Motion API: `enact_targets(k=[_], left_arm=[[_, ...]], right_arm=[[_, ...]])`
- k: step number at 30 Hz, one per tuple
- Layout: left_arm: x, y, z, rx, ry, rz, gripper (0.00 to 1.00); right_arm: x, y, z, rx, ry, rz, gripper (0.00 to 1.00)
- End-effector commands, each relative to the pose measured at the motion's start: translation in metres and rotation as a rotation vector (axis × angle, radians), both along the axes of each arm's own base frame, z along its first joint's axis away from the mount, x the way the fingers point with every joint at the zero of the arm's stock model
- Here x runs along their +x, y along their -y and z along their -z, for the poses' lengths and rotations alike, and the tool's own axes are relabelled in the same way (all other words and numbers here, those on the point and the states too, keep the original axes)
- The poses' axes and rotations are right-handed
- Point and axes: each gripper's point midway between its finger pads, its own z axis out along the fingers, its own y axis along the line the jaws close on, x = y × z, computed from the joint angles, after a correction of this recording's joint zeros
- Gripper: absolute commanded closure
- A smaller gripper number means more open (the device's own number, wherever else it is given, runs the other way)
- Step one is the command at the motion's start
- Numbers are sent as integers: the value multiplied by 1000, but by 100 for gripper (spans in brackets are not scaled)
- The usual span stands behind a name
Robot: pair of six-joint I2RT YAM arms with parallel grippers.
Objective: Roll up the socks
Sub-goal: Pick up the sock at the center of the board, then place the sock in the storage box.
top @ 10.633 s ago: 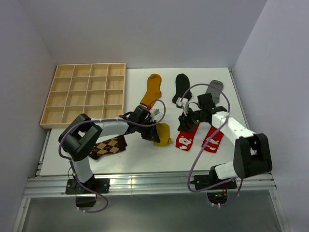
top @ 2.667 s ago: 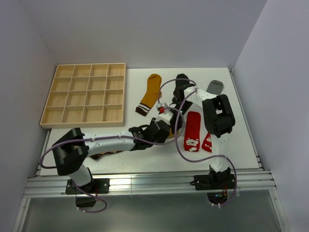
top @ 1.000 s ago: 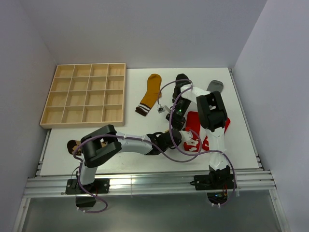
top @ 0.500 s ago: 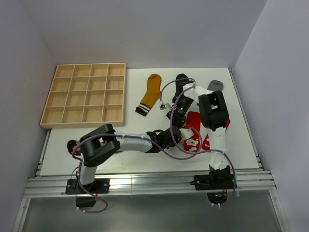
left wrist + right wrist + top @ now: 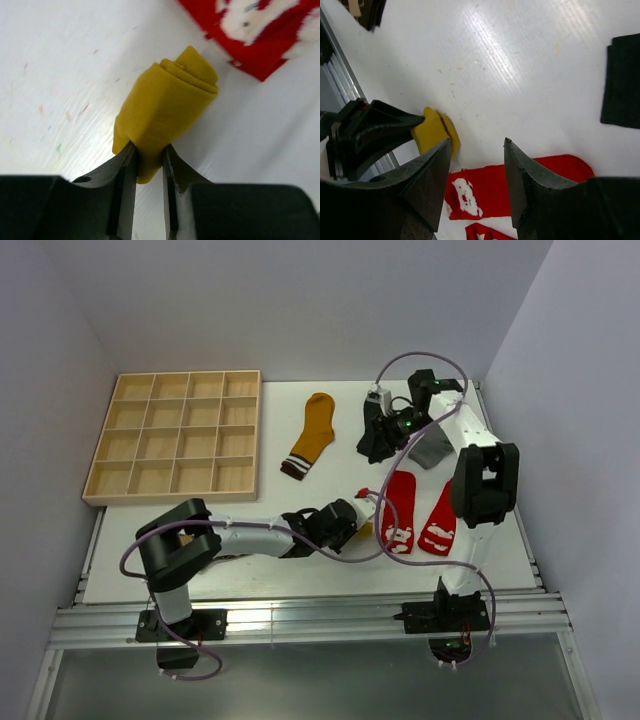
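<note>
Left gripper (image 5: 148,159) is clenched on the lower end of the rolled mustard sock (image 5: 166,107), its two dark fingers pinching the fabric between them. The roll is held close to the white surface (image 5: 65,75) just beside the cuff of a red sock (image 5: 252,27). Right gripper (image 5: 477,145) is released, its fingers spread wide with nothing between them, and it hangs above the far part of the surface near the black sock (image 5: 374,408). By count there are two mustard socks, the roll and a flat one (image 5: 313,433) with a striped cuff; two red socks with white print, lying flat side by side, the second (image 5: 440,519) to the right; one black sock; one grey sock (image 5: 433,448); and one dark brown sock (image 5: 366,11), of which only a corner shows. One wooden tray (image 5: 181,434) has sixteen square compartments, four by four. The left wrist view alone shows the roll's spiral layers at its open end and its fine knit; in the top view the roll is little more than a yellow sliver at the gripper. The right wrist view shows the roll from the far side, with the left gripper's fingers partly in front of it — the surface there is glossy and faintly streaked.
</note>
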Motion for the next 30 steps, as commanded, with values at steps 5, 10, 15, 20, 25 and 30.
enact_targets(k=[5,10,15,20,25,30], left_arm=[[34,-49,-60,-183,-52,-289,100],[96,-138,-116,-215,72,-646,100],[136,-230,-163,-198,208,-1012,100],[153,-330,-194,-90,325,-1375,100],[144,-421,-202,62,413,-1695,100],[132,-468,-165,256,340,-1834,100]], right_arm=[[24,17,-38,33,110,130,47],[29,28,-47,33,132,170,48],[35,34,-59,35,169,196,48],[43,37,-71,25,234,211,48],[50,36,-73,28,252,202,49],[51,36,-71,31,250,193,50]])
